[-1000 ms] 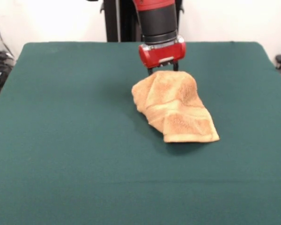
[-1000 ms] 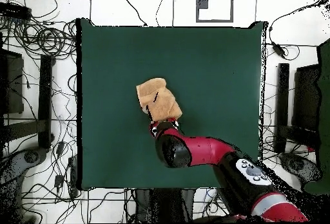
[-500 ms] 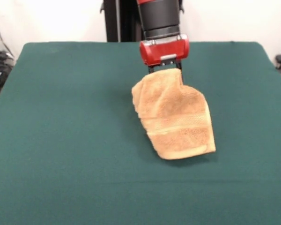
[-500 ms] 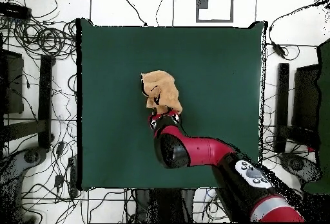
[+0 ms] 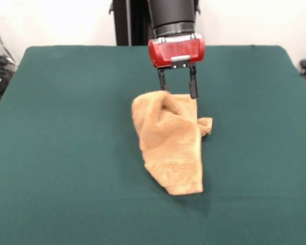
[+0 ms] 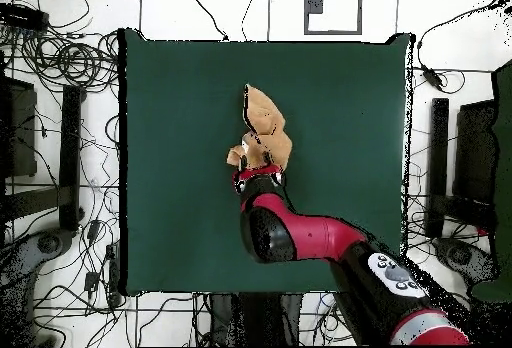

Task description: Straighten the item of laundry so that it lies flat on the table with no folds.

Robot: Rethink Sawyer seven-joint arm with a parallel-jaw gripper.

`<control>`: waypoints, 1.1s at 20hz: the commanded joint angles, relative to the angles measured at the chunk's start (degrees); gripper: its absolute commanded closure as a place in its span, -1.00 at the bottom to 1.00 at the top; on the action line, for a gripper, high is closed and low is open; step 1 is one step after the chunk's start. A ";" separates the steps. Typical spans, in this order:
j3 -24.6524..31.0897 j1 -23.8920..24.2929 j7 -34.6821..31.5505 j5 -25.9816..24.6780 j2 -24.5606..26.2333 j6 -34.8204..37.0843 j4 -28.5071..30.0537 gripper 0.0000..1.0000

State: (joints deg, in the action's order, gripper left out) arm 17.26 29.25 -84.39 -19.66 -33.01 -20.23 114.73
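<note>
Orange-tan towel [image 5: 171,140]: terry cloth, looped and nubbly, matt, soft-looking, bunched in thick rounded folds; same fuzzy tan surface in the overhead view [image 6: 266,129]. Smoother woven band across the lower part, faintly flatter than the pile around it.

Tabletop [image 5: 66,132]: plain dark green cloth, matt, even and fine-textured, no sheen; likewise flat and dull from above [image 6: 340,104].

Tool [image 5: 177,84]: thin black fingers [image 5: 193,84], hard and matt, seemingly metal or plastic, under a glossy red housing [image 5: 176,51] with soft highlights and a small pale metallic plate. Above it a black cylindrical arm section [image 5: 171,15], smooth, slightly shiny. From overhead, red arm shell [image 6: 310,239] glossy like moulded plastic.
</note>
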 commanded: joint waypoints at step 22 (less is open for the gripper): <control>-10.29 -11.91 -4.38 0.80 -1.94 8.36 -8.69 -1.00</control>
State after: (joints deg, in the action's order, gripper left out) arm 7.79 20.46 -84.39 -19.16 -36.81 -19.63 111.73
